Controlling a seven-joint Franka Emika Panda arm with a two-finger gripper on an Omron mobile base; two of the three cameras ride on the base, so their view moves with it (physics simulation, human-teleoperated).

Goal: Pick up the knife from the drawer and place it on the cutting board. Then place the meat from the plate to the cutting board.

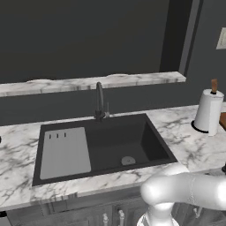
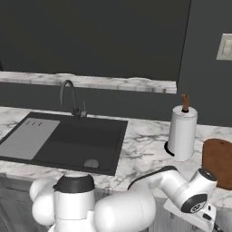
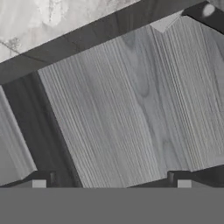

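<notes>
You've got white/grey marbled counter [image 1: 17, 154], dark sink [image 1: 132, 141] w/ grey drainboard [image 1: 65, 152], reddish-brown cutting board [image 2: 219, 161] right of sink, grey wood-grain drawer front [image 3: 135, 105].

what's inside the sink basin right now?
In the sink, a grey ribbed drainboard covers the left part; the round drain shows on the bare floor to its right. Whatever lies under the drainboard is hidden.

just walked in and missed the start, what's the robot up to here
The arm is reaching low, below the marble counter to the right of the sink. The hand faces a grey wood-grain cabinet front up close, fingertips apart and holding nothing. The front looks shut, and no knife is out yet. The cutting board sits bare on the counter beside the paper towel roll.
</notes>
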